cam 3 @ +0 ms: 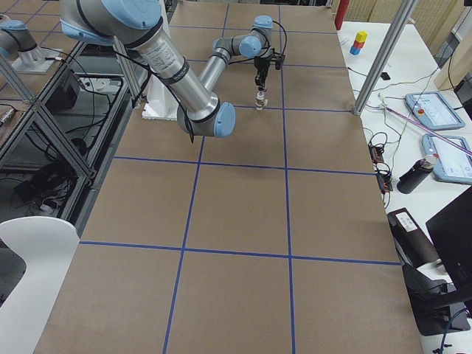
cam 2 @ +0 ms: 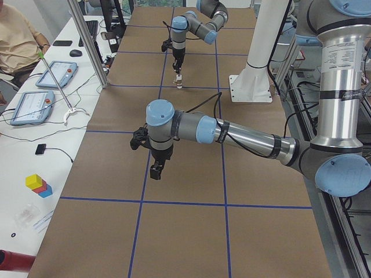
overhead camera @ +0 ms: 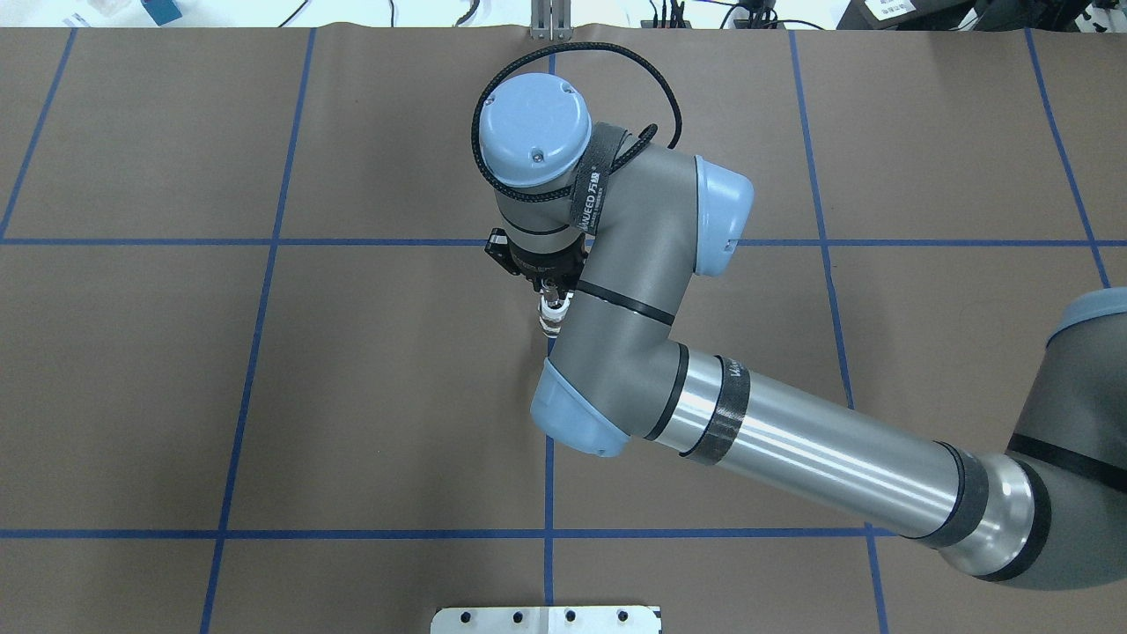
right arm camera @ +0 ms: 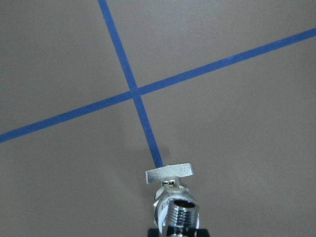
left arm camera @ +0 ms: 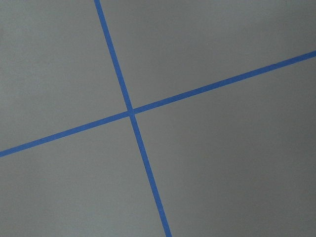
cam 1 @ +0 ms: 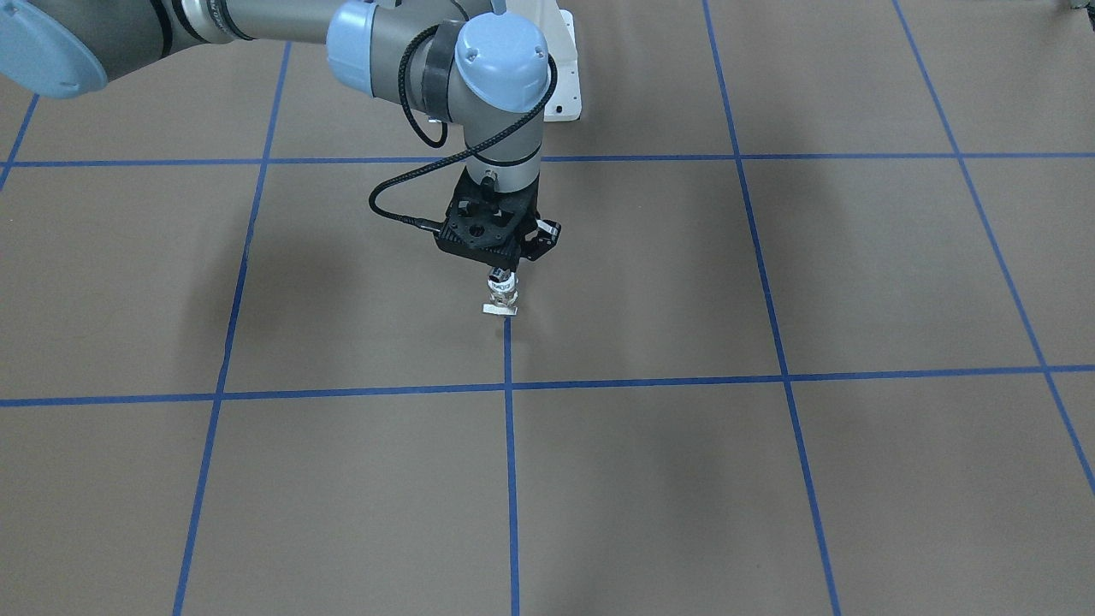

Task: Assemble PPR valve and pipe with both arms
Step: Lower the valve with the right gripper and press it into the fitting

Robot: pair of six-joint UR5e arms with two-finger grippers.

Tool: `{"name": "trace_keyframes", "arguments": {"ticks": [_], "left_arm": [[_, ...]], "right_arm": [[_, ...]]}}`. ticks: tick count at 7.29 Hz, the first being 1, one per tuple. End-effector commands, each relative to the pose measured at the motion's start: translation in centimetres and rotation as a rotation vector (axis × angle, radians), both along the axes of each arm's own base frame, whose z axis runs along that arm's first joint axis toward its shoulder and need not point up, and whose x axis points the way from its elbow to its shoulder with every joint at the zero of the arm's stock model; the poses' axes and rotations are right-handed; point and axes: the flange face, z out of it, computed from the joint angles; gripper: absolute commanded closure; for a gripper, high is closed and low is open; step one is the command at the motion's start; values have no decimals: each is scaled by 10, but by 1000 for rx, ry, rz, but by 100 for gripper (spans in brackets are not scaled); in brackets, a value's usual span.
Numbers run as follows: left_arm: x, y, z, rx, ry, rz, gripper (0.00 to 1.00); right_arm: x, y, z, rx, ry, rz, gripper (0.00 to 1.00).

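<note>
My right gripper (cam 1: 501,275) points straight down near the table's middle and is shut on the PPR valve (cam 1: 502,295). The valve hangs with its flat white tab (right arm camera: 169,172) lowest, clear of the brown table, over a blue tape line. In the right wrist view a chrome threaded open end (right arm camera: 180,212) shows in front of the tab. I cannot tell whether that is the pipe joined to the valve. The right gripper (overhead camera: 549,298) also shows in the overhead view. My left gripper (cam 2: 156,170) hangs over the table far from the valve. I cannot tell whether it is open or shut.
Blue tape lines (left arm camera: 131,111) grid the brown table. The white pedestal base (cam 1: 566,81) stands behind the right arm. Beside the table are aluminium posts (cam 2: 87,52), tablets (cam 2: 32,104), coloured blocks (cam 2: 37,184) and a seated operator (cam 2: 14,40).
</note>
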Motion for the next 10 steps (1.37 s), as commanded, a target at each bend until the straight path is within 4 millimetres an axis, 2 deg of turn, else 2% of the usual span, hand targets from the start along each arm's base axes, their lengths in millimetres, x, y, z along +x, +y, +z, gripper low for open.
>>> {"name": "trace_keyframes", "arguments": {"ticks": [1, 10], "left_arm": [[-1, 0, 0, -1, 0, -1, 0], [-1, 0, 1, -1, 0, -1, 0]], "right_arm": [[0, 0, -1, 0, 0, 1, 100], [-3, 1, 1, 26, 15, 16, 100]]}}
